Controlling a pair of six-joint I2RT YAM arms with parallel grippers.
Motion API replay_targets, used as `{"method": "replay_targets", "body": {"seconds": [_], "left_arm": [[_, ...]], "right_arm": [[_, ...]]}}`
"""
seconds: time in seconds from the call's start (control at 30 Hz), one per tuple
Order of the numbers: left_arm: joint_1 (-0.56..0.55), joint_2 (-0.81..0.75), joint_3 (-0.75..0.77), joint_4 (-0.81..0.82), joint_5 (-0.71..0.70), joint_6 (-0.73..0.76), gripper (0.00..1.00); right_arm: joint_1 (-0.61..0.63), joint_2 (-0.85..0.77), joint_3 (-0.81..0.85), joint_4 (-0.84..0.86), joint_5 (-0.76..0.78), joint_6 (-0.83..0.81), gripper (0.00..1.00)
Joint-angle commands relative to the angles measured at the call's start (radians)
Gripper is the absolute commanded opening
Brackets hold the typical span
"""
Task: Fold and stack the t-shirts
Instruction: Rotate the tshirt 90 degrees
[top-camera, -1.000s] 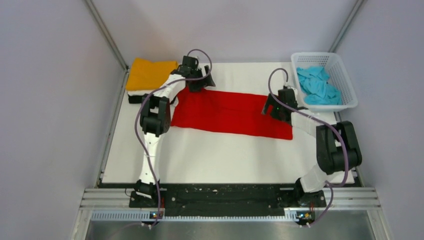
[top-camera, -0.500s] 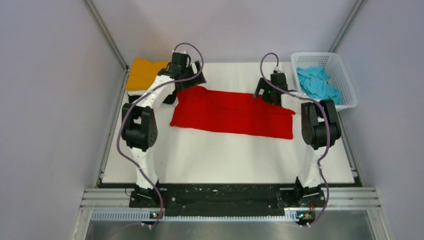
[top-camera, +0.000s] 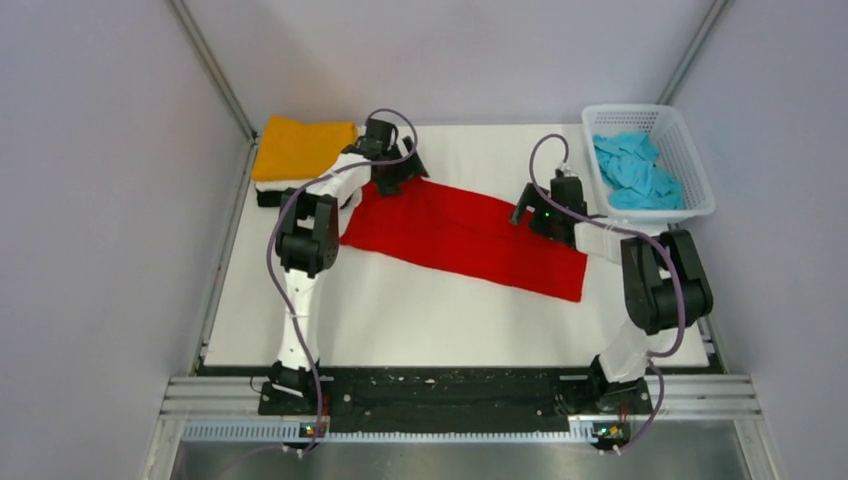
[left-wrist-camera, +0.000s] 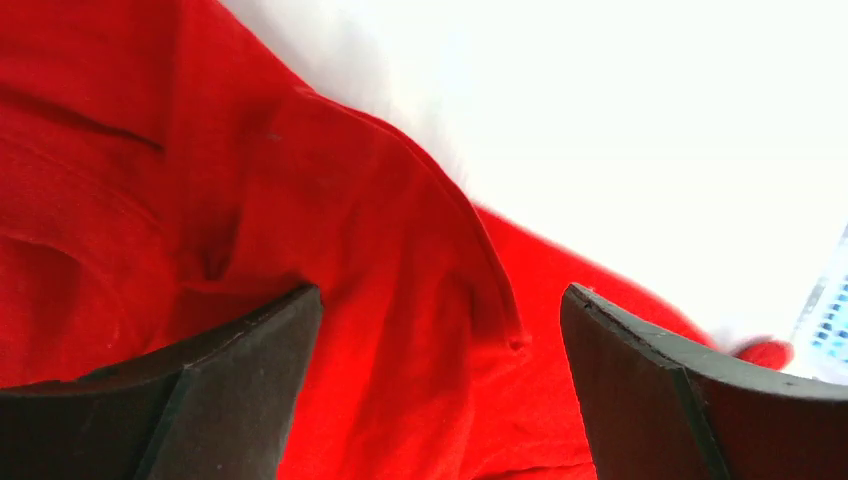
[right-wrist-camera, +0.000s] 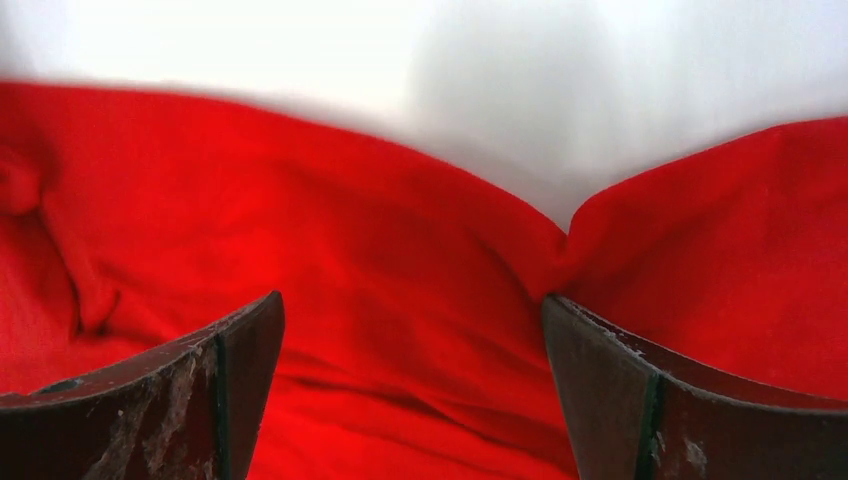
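Red shirt (top-camera: 460, 235) lies spread out left of basket (top-camera: 652, 214). Left gripper (top-camera: 397, 180) is wide open, nothing held, over the shirt end far from basket. Right gripper (top-camera: 530, 212) likewise, over the end nearest basket.

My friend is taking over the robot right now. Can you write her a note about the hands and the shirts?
Left gripper: open, over the far left end of the red shirt, holding nothing.
Right gripper: open, over the shirt's far right edge, holding nothing.
The red shirt lies slantwise as a long folded strip.
Done: orange shirt folded, on top of the pile in the far left corner; white and black cloth shows under it.
Left: finish folding red, stack it, then fold the blue shirt lying in the basket.
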Motion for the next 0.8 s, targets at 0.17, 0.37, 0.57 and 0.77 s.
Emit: {"method": "replay_targets", "body": {"seconds": [0.17,0.37,0.57,0.77], "left_arm": [[-0.096,0.291,0.336,-0.002,0.241,-0.168,0.99],[-0.15,0.493,0.536,0.256,0.314,-0.412,0.99],[-0.165,0.587,0.59,0.502,0.169,-0.57,0.99],[-0.157,0.638,0.666,0.6,0.058,-0.608,0.99]], "right_arm": [[0.267,-0.311,-0.401,-0.147,-0.179,0.17,0.99],[0.508,-0.401,-0.486,-0.135,-0.243,0.25,0.99],[0.552,-0.367,-0.523,-0.015,-0.399,0.161,0.99],[0.621,-0.422,-0.53,-0.04,-0.453,0.115,0.99]]}}
